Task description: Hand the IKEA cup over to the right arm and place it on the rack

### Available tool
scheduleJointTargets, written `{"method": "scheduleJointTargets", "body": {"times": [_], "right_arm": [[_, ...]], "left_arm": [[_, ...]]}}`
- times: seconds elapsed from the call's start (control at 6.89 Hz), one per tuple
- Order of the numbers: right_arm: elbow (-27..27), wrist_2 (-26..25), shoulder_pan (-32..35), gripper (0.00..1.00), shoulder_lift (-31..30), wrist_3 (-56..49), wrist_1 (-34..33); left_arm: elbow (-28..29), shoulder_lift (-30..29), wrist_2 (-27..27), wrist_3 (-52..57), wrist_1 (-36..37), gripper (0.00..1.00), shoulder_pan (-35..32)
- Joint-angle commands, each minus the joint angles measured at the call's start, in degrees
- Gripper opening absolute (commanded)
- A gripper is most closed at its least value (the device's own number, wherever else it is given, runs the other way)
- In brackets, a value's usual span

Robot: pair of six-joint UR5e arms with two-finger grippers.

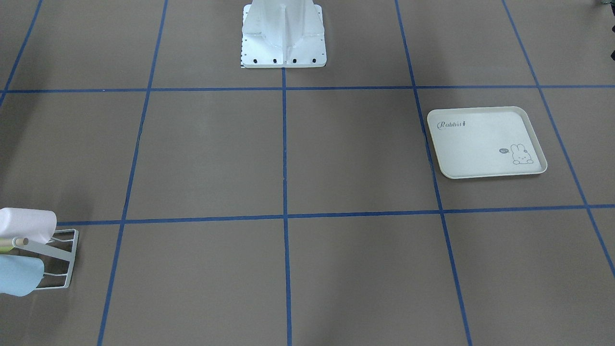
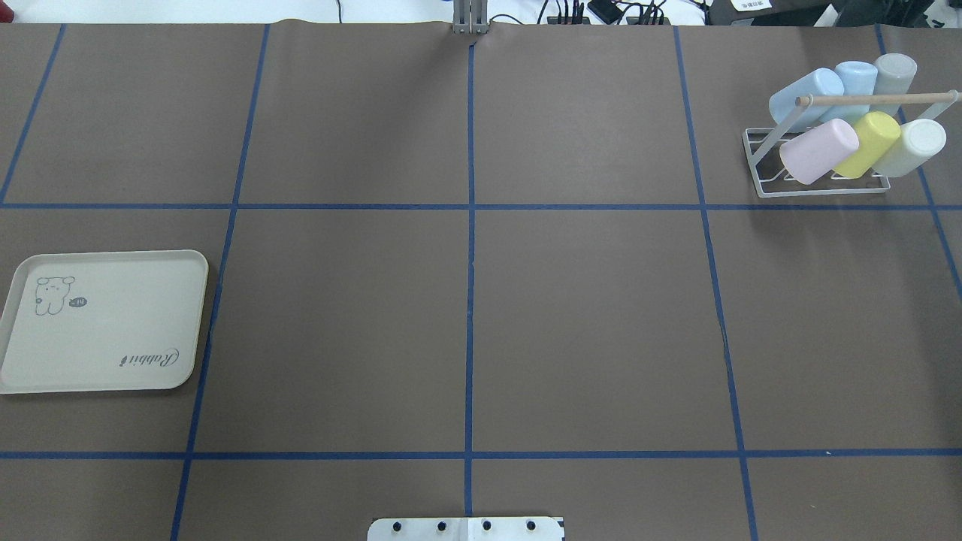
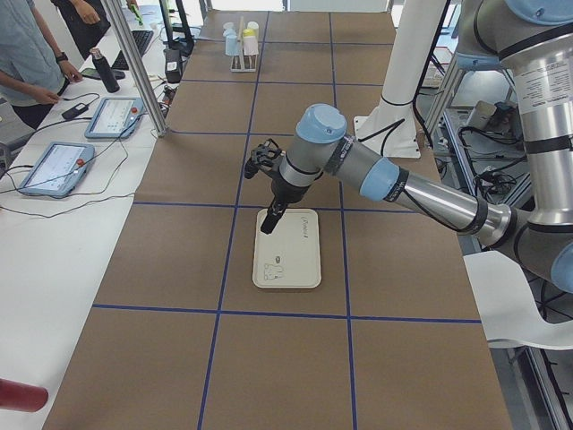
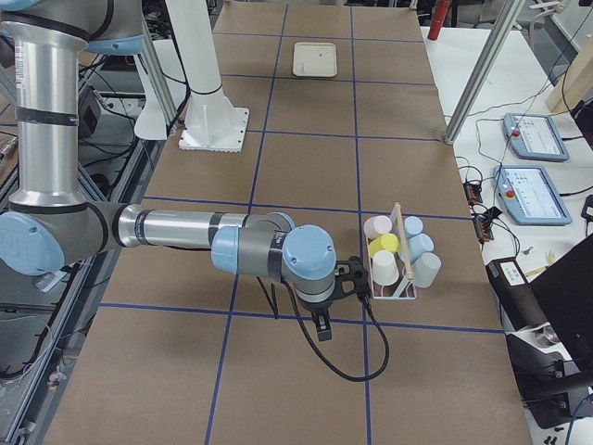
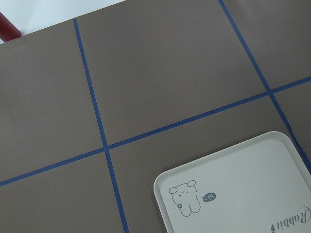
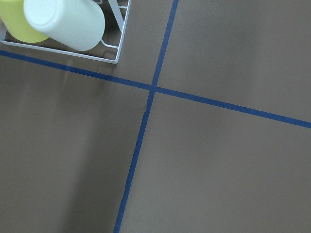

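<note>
The white wire rack [image 2: 823, 189] with its wooden rod [image 2: 875, 98] stands at the table's far right. Several cups lie slanted on its prongs, among them a pink one [image 2: 819, 152], a yellow one [image 2: 868, 144] and a white one [image 2: 911, 147]. The right wrist view catches a rack corner [image 6: 114, 50] with the white cup [image 6: 65, 19]. My right gripper [image 4: 321, 330] hangs beside the rack [image 4: 400, 278]; it is open. My left gripper [image 3: 268, 220] hovers over the far end of the tray [image 3: 286, 269]; it is open too. Neither gripper visibly holds a cup.
The cream rabbit-print tray [image 2: 113, 338] lies bare at the table's left, also seen in the left wrist view [image 5: 252, 174]. The robot's base plate [image 2: 466, 529] sits at the near edge. A side table with tablets [image 3: 55, 167] and a person [image 3: 27, 54] runs along one side.
</note>
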Motion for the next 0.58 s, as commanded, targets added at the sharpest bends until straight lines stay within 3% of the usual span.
{"method": "scheduleJointTargets", "body": {"times": [0.0,0.44], "right_arm": [[0.18,-0.03,0.23,1.00,-0.29,-0.01,-0.27],[0.27,-0.11,1.36,1.00,-0.90,-0.01,-0.27]], "left_arm": [[-0.24,0.32,-0.25,0.00,-0.06,1.00,0.00],[-0.95,-0.11,-0.34,0.00,-0.06,1.00,0.00]]}}
